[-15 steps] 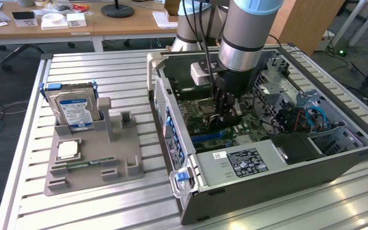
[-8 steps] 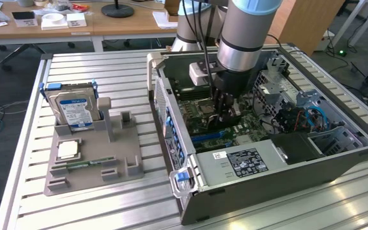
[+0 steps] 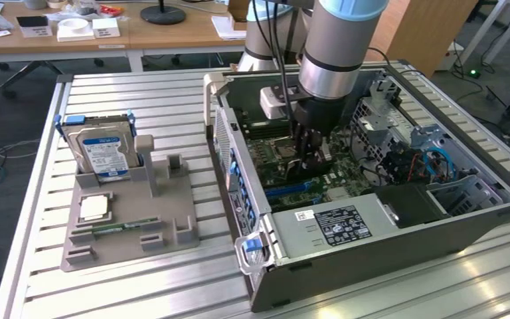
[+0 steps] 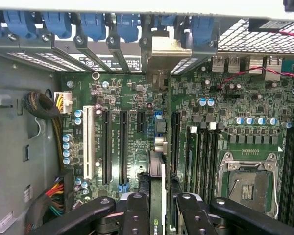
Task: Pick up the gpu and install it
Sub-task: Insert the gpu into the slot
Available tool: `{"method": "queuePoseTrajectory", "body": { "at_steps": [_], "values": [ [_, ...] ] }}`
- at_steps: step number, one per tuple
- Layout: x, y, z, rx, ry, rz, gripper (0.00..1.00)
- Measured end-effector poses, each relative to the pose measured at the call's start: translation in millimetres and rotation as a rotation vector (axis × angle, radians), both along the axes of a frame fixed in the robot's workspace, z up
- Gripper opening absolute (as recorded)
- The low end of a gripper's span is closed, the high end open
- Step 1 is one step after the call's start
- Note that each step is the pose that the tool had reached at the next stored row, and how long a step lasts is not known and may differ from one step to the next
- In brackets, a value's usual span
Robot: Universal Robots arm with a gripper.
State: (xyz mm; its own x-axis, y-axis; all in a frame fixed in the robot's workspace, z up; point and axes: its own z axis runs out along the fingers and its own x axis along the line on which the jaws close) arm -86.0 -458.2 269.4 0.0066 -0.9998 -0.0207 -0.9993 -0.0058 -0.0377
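Note:
My gripper (image 4: 157, 201) is shut on the gpu (image 4: 157, 169), a thin card seen edge-on between the black fingers (image 4: 137, 210). The card stands upright over the motherboard (image 4: 132, 98), in line with a black expansion slot. Its silver end bracket (image 4: 164, 49) sits at the rear slot openings under the blue clips. In the exterior view the gripper (image 3: 311, 158) reaches down inside the open computer case (image 3: 370, 239), low over the board. I cannot tell whether the card's edge is seated in the slot.
A grey fixture (image 3: 122, 229) on the exterior view's left holds a silver hard drive with a blue label (image 3: 103, 149), a CPU chip (image 3: 93, 207) and a slim memory stick (image 3: 113, 228). Inside the case are the power supply (image 3: 339, 222), cables (image 3: 432, 163) and the empty CPU socket (image 4: 249, 181).

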Motion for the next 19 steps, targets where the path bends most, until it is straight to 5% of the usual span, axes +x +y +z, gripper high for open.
{"method": "queuePoseTrajectory", "body": {
  "at_steps": [6,19],
  "values": [
    [-1.2,0.0,0.0,-0.0061,0.0,-0.002,0.26],
    [-2.6,0.0,-1.1,-0.0063,0.0,-0.024,0.26]
  ]
}}
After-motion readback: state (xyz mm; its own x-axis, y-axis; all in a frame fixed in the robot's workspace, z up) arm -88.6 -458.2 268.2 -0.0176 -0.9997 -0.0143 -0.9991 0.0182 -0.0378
